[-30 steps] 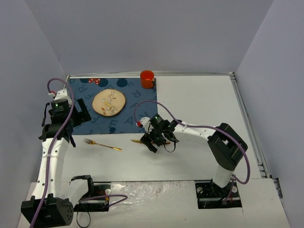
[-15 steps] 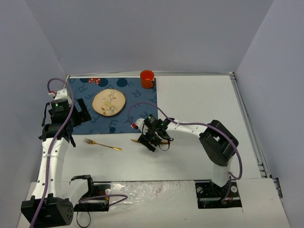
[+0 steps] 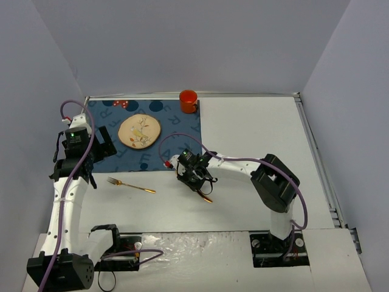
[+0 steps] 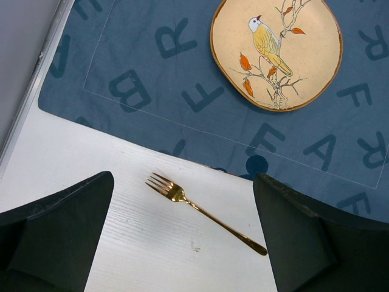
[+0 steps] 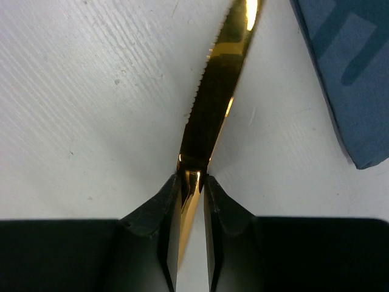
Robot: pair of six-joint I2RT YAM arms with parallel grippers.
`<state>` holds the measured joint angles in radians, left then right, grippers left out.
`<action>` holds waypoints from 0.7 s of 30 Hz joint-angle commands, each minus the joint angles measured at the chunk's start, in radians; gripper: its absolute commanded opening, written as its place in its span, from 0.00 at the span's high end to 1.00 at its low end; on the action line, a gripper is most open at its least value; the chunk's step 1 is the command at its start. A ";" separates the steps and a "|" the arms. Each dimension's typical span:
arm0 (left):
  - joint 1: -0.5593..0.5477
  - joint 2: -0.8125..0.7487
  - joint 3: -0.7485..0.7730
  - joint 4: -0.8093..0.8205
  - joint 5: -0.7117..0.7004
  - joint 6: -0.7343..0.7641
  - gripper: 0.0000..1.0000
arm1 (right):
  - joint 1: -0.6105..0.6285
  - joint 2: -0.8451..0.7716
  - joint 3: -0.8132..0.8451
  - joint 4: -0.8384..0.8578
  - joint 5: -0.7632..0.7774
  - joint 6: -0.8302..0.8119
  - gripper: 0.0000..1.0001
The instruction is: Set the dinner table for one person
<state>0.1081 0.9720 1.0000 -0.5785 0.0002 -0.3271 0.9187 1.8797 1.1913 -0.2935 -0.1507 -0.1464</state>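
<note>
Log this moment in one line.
right gripper: shut on knife | left gripper: open, empty | fork: on dinner table

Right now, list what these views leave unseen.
- Right wrist view: knife tip cut off by the top edge; handle mostly hidden by the right gripper.
- Top view: knife mostly covered by the right gripper; cup contents too small to tell.
- Left wrist view: plate rim cut off by the top edge.

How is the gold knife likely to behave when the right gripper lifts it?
The gold knife looks like thin, rigid metal, so it is probably stiff and light. Its polished surface, pinched narrowly by the right gripper, may slip or pivot.
</note>
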 commanded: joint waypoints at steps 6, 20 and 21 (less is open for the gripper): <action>0.008 -0.024 0.011 0.040 -0.003 -0.003 0.03 | -0.003 0.059 0.007 -0.111 0.059 0.183 0.84; 0.008 -0.033 0.011 0.040 -0.005 -0.001 0.03 | 0.002 0.051 -0.014 -0.156 0.106 0.212 0.75; 0.008 -0.033 0.011 0.040 -0.005 -0.001 0.03 | 0.006 0.057 -0.010 -0.168 0.119 0.211 0.75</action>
<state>0.1081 0.9602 1.0000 -0.5789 -0.0002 -0.3271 0.9192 1.8927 1.2118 -0.3223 -0.1052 0.0516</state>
